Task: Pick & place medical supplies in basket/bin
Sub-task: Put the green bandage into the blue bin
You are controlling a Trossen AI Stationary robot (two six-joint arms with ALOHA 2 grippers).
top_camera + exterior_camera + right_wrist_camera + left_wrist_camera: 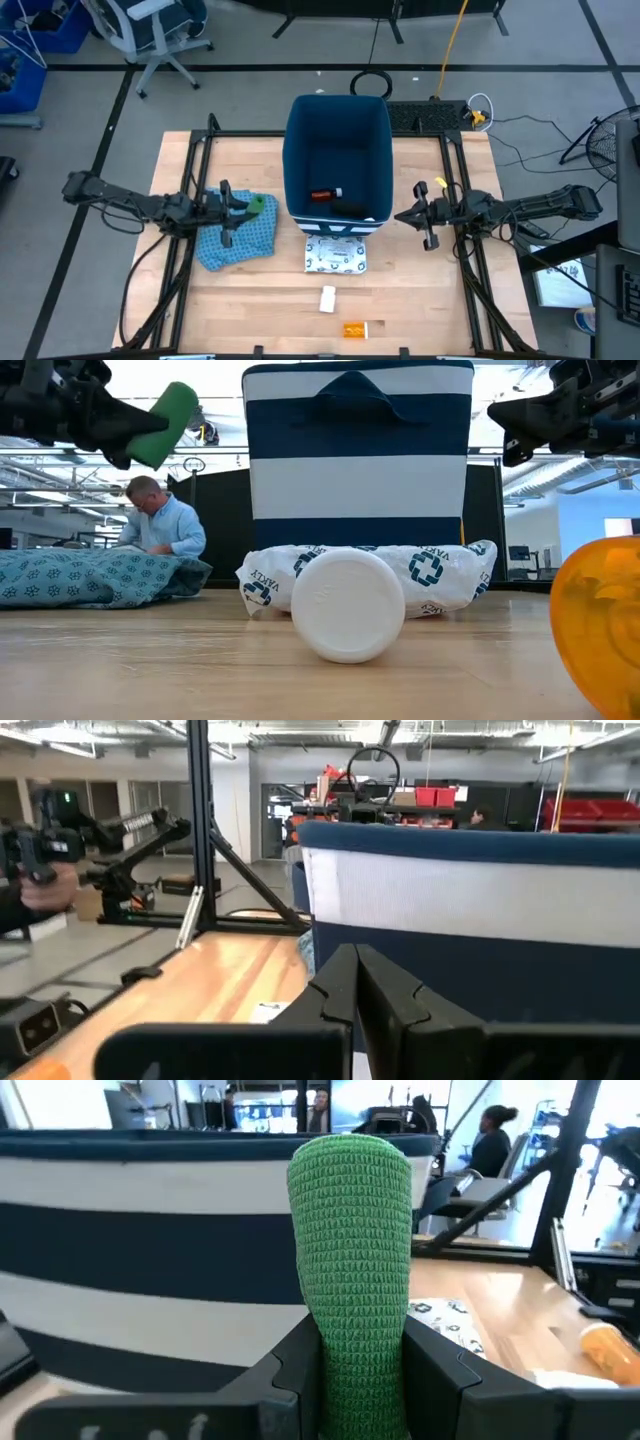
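1. The left gripper sits at centre-left of the high view, above the blue patterned cloth. Its fingers are clamped on the green bar; the left wrist view shows the bar standing upright between them, gripped at its lower part so that most of its length projects clear.
2. In the low view the green bar appears at upper left, raised well above the table and near the height of the bin's rim. This height is judged to allow passage over the wall.
3. The bin stands upper centre in the high view, between the two arms. A red bottle and a black block lie inside.
4. The white packet lies flat just below the bin. The white bottle and orange bottle lie lower centre, well apart from the bin.
5. The right gripper waits at centre-right, beside the bin, fingers closed together and empty.
6. Judgement: the transfer of the green bar is under way; three items remain outside.
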